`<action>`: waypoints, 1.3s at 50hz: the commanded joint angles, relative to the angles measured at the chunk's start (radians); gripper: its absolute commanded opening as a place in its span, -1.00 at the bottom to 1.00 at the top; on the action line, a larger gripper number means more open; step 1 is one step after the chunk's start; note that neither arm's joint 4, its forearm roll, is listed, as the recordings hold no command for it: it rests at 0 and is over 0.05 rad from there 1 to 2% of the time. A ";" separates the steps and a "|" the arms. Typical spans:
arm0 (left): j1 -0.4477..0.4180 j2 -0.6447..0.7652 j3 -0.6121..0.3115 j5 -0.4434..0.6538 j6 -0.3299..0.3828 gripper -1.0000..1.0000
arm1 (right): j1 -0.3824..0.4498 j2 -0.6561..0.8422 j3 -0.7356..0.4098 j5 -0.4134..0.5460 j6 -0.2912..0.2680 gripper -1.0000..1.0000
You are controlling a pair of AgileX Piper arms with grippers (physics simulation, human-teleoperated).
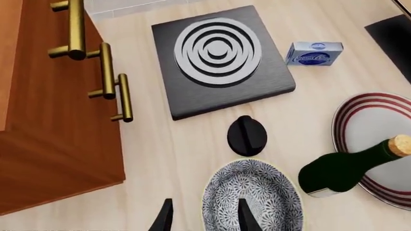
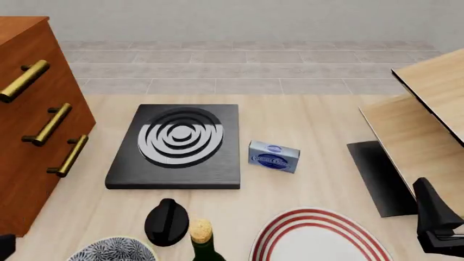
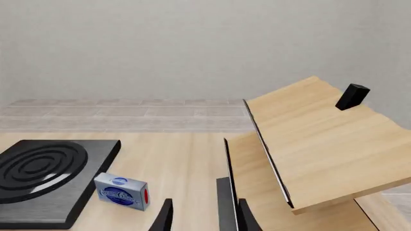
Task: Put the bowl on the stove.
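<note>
Pale wood table [image 2: 305,117], stove [image 2: 177,145] mid-left. Bowl [image 1: 251,197] sits at near edge, just under your left gripper [image 1: 204,217], jaws spread, empty. Right gripper [image 3: 202,215] parted, idle. Bowl probably rigid, glazed, slippery; pinch rim wall, steer around bottle [image 1: 347,166].

Simulated kitchen, stove [image 2: 177,145], plate [image 2: 319,239], wine bottle [image 1: 347,168], wooden drawers [image 2: 32,125]

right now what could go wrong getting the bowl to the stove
The left hand is still above and to the left of the bowl, fingers apart; a thin rim grip may slip. The bottle lies right beside the bowl, and a swing could knock it. The knob sits between bowl and stove, so a low carry may clip it.
</note>
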 commanded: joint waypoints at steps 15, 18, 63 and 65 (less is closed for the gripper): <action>-0.041 -0.006 0.096 -0.015 -0.026 1.00 | 0.000 0.000 0.000 0.000 0.000 1.00; -0.058 -0.008 0.119 -0.021 -0.042 1.00 | 0.000 0.000 0.000 0.000 0.000 1.00; -0.040 -0.051 0.240 -0.070 -0.098 1.00 | 0.000 0.000 0.000 0.000 0.000 1.00; -0.039 -0.046 0.240 -0.076 -0.112 1.00 | 0.000 0.000 0.000 0.000 0.000 1.00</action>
